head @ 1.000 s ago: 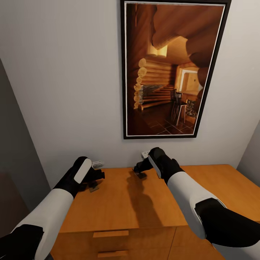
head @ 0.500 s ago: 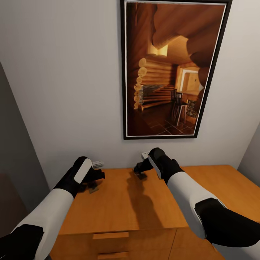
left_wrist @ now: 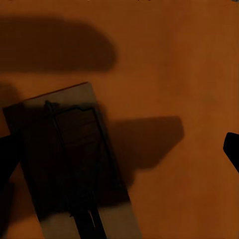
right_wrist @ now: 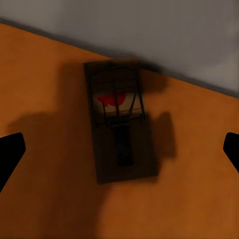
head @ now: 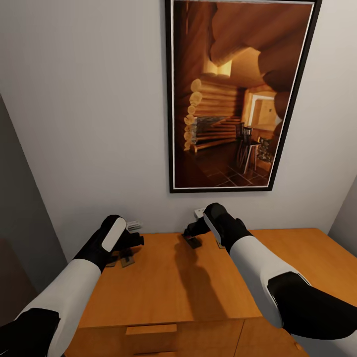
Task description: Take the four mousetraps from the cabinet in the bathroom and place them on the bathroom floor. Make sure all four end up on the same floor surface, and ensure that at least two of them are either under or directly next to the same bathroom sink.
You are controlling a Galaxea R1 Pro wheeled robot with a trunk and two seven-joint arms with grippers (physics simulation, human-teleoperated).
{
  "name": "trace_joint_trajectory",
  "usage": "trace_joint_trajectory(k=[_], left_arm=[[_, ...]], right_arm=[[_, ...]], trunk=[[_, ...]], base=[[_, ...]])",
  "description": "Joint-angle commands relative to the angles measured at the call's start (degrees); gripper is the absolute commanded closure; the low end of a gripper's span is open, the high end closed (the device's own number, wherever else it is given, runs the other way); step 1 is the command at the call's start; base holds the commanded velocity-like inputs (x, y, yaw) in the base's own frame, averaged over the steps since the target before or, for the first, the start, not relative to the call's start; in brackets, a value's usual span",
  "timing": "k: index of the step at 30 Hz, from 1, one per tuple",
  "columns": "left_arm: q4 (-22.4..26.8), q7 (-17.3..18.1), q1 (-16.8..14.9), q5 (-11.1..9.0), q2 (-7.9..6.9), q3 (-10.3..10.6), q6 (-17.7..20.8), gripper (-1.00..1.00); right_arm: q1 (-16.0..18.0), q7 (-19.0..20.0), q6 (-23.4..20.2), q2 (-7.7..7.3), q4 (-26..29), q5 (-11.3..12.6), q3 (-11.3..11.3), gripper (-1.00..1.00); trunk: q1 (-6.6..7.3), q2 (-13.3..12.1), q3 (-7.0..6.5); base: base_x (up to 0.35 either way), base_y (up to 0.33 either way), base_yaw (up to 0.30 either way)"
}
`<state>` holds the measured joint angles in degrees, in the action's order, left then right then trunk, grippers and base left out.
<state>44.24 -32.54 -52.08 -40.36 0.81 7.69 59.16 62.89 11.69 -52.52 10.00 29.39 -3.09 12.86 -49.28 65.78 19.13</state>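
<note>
Both open: right gripper (head: pixel 191 237) over a mousetrap (right_wrist: pixel 121 120), its long axis toward the wall; left gripper (head: pixel 130 248) over another

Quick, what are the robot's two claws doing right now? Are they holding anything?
Left gripper: open, holding nothing, above a flat tan wooden mousetrap on the orange-brown wooden cabinet.
Right gripper: open, holding nothing, above another wooden mousetrap.

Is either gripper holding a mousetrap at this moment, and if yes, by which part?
No. Both jaws stand open, each above a mousetrap lying flat on the cabinet.
</note>
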Motion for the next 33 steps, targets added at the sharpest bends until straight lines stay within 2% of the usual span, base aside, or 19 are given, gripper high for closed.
trace_joint_trajectory(k=[1, 10, 13, 18, 20, 33], left_arm=[[0.05, -0.6, -0.04, -0.6, -0.02, 0.12, 0.08, -1.0], [0.04, -0.6, -0.04, -0.59, -0.02, 0.15, 0.09, -1.0], [0.02, -0.6, -0.04, -0.59, -0.02, 0.14, 0.08, -1.0], [0.05, -0.6, -0.04, -0.59, -0.02, 0.16, 0.08, -1.0], [0.05, -0.6, -0.04, -0.59, -0.02, 0.15, 0.08, -1.0], [0.04, -0.6, -0.04, -0.59, 0.05, 0.17, 0.08, -1.0]], right_arm=[[0.04, 0.28, -0.22, 0.0, 0.03, -0.34, 0.09, -1.0], [0.0, 0.26, 1.05, 0.0, -1.6, -0.22, 0.28, -1.0], [-0.02, 0.26, 3.31, 0.0, -4.28, -0.24, 0.32, -1.0], [-0.04, 0.26, 9.67, 0.0, -11.36, -0.46, 0.48, -1.0], [-0.04, 0.26, 10.67, 0.0, -12.44, -0.49, 0.52, -1.0], [-0.04, 0.26, 12.09, 0.0, -14.28, -0.61, 0.79, -1.0]], trunk=[[0.0, 0.05, 0.07], [0.0, 0.05, 0.07], [0.0, 0.05, 0.07], [0.0, 0.05, 0.07], [0.0, 0.05, 0.07], [0.0, 0.05, 0.07]], base=[[0.003, 0.0, 0.0], [0.001, 0.0, 0.0], [0.0, 0.0, 0.0], [0.0, 0.0, 0.0], [0.0, 0.0, 0.0], [0.011, 0.0, 0.0]])
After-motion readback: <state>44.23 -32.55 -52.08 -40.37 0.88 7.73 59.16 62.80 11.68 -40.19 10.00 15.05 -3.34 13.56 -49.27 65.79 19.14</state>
